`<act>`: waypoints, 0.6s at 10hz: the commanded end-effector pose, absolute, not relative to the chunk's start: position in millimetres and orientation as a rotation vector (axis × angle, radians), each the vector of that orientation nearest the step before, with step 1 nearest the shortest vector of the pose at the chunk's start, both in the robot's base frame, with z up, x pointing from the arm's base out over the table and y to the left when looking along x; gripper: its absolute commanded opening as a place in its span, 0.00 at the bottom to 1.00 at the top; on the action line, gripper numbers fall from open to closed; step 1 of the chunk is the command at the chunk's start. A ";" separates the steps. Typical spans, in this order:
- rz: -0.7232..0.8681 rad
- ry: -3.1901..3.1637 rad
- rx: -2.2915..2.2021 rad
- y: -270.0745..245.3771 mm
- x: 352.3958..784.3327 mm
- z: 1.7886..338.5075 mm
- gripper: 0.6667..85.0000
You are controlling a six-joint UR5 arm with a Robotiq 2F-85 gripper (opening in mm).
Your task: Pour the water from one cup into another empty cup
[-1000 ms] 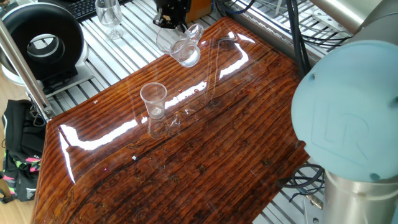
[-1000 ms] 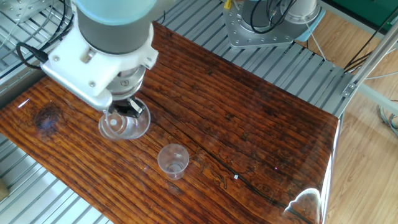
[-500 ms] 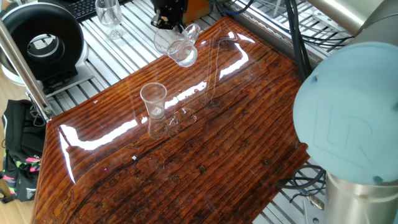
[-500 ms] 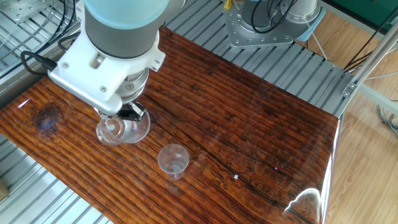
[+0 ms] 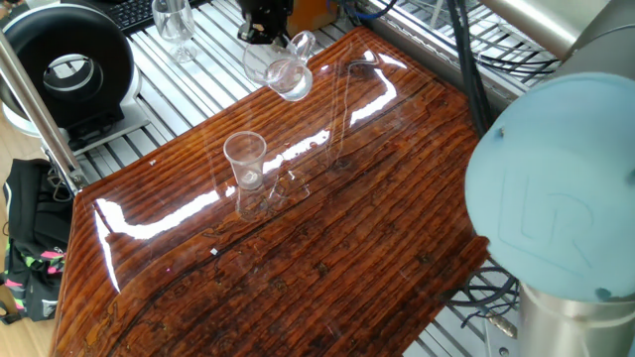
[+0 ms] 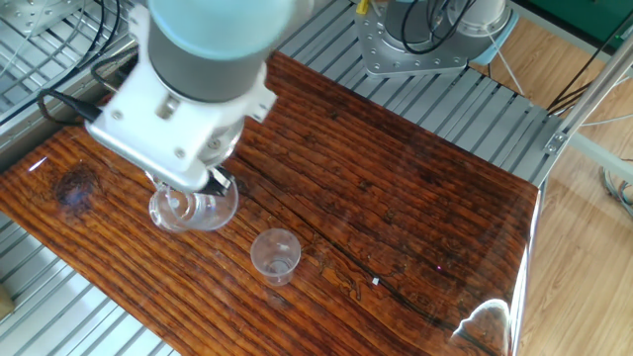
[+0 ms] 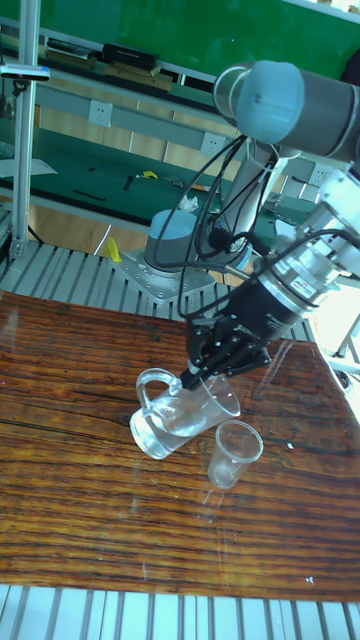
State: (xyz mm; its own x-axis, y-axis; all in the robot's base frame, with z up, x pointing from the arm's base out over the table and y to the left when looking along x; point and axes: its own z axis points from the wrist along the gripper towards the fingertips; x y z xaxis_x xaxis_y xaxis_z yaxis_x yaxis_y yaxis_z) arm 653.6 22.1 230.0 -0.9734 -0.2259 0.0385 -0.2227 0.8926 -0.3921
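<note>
Glossy dark wooden table (image 7: 60, 500), strongly grained and mirror-shiny, sits on a ribbed metal bench with a green wall and cabling behind; over it hangs the gripper (image 7: 193, 377), black fingers pinched narrow on the rim of the glass mug (image 7: 180, 415), holding it clear of the wood and tipped over, mouth leaning toward the small cup; the mug sits directly below and just left of the fingertips in the tall view, handle out on the far left side; thick clear walls, rounded body, one loop handle; the water (image 7: 165, 432) is a small clear pool gathered low in the tilted mug; in one fixed view the mug (image 5: 281, 69) shows up at the far table edge under the black jaws (image 5: 264, 25); from the other fixed view the mug (image 6: 193, 208) is half hidden beneath the white wrist housing; right of the gripper and lower, near the mug's mouth but not touching, stands the small cup (image 7: 232, 452), upright on the wood, thin-walled, tapered, rolled rim, no handle, looking dry; it reads the same from the other fixed view (image 6: 275, 255) and one fixed view (image 5: 245, 159); count it up: one mug, one small cup, and a single stemmed wine glass (image 5: 175, 24) standing off the wood on the ribbed metal, well away from the hand.
</note>
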 end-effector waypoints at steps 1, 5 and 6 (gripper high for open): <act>-0.630 3.045 -0.317 50.6 655.2 226.3 0.01; -0.650 3.031 -0.303 54.0 658.6 218.0 0.01; -0.666 3.021 -0.308 53.4 659.6 216.8 0.01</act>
State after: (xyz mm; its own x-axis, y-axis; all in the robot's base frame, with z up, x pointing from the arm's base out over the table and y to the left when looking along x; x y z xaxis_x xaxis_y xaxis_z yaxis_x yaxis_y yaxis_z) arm 659.2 46.8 221.8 -0.9782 -0.2066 0.0194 -0.1958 0.8881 -0.4159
